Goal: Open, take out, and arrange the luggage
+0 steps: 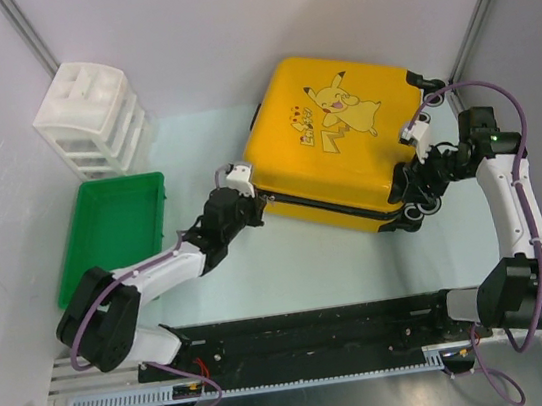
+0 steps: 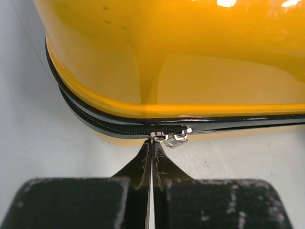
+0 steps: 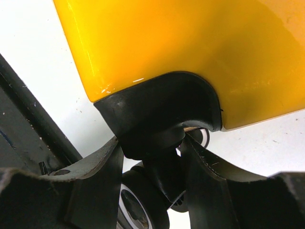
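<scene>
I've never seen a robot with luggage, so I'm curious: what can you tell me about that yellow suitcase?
The luggage is a glossy yellow hard shell with a Pikachu print, lying flat and closed on the pale table, print up. Black zipper trim rings its side. The left fingers are pinched shut at its silver zipper pulls; the right fingers clasp a black corner caster.

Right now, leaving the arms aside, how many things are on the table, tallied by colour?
Yellow: 1, the luggage
Green: 1, the tray
White: 1, the drawer unit
Total: 3
</scene>
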Tool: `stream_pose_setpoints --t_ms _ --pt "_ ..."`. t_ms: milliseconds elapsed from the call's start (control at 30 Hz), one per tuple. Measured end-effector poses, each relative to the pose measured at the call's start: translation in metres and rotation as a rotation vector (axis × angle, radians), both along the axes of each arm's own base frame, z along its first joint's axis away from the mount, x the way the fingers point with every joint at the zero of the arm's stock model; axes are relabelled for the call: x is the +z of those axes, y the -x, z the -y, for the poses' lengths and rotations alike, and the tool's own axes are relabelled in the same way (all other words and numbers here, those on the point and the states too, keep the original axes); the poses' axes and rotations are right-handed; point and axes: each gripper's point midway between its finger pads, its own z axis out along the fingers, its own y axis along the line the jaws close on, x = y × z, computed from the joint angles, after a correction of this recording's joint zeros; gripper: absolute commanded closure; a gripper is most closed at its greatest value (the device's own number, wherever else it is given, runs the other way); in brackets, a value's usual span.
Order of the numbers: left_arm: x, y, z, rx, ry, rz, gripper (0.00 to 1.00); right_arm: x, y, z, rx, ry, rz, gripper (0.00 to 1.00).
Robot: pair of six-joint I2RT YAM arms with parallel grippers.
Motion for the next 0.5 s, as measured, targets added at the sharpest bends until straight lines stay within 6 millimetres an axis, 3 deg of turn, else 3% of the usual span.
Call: stream_pose_setpoints --t_ms 167,367,467,500 --pt "0.003 -0.002 -0.011 0.009 -0.021 0.006 1.00 -0.001 0.000 0.001 -0.001 0.005 -0.001 1.00" --pt "0.031 -0.024 -0.053 0.076 -0.023 0.088 1.00 -0.001 0.000 0.002 -0.002 0.008 0.000 1.00" --pt "0.036 -0.025 -0.059 0.046 -0.014 0.097 0.83 -0.001 -0.001 0.002 -0.002 0.004 -0.002 1.00" --pt "0.036 -0.022 -0.056 0.022 -0.010 0.097 0.62 -0.002 -0.001 0.002 -0.003 0.004 -0.003 1.00"
